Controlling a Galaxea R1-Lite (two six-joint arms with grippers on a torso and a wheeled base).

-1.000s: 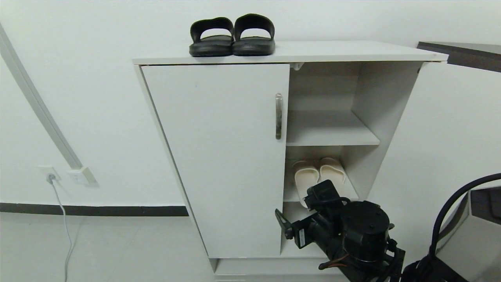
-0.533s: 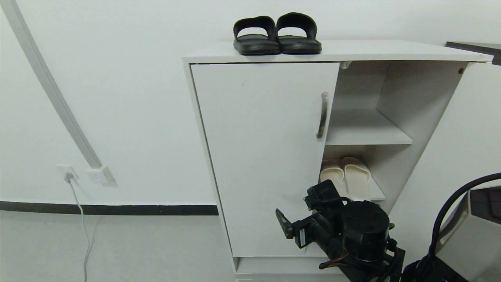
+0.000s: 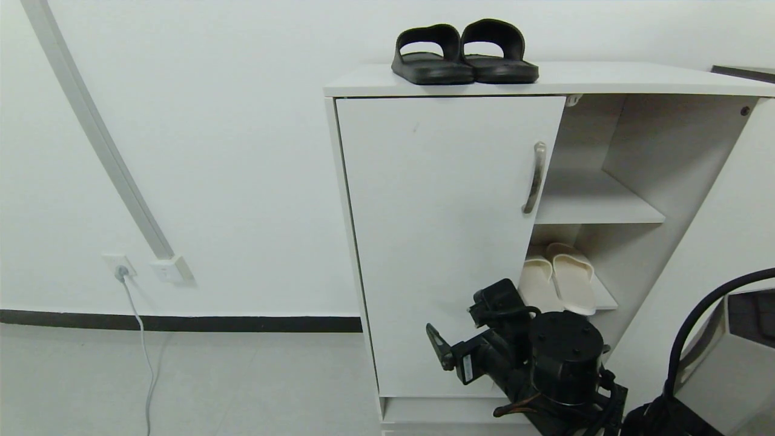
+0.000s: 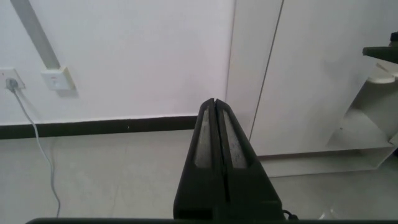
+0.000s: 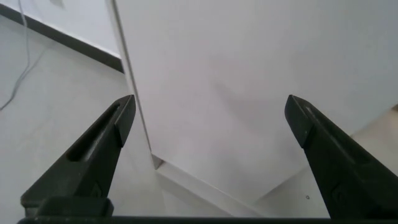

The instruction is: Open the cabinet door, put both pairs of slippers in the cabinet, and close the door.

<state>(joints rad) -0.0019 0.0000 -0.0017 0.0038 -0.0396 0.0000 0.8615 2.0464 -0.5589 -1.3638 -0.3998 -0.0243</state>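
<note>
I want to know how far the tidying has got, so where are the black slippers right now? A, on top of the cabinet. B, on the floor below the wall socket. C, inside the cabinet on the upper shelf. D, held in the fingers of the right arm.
A: the black slippers sit side by side on top of the cabinet, while the cream slippers are inside it.

Bright, even, diffuse indoor light, seemingly from overhead; white wall [image 3: 242, 151] close to washed out, no hard glare. Soft shade inside the open cabinet [image 3: 666, 145] and under the black slippers [image 3: 465, 57]; wall conduit [image 3: 97, 127] bows toward the head view's edge.
</note>
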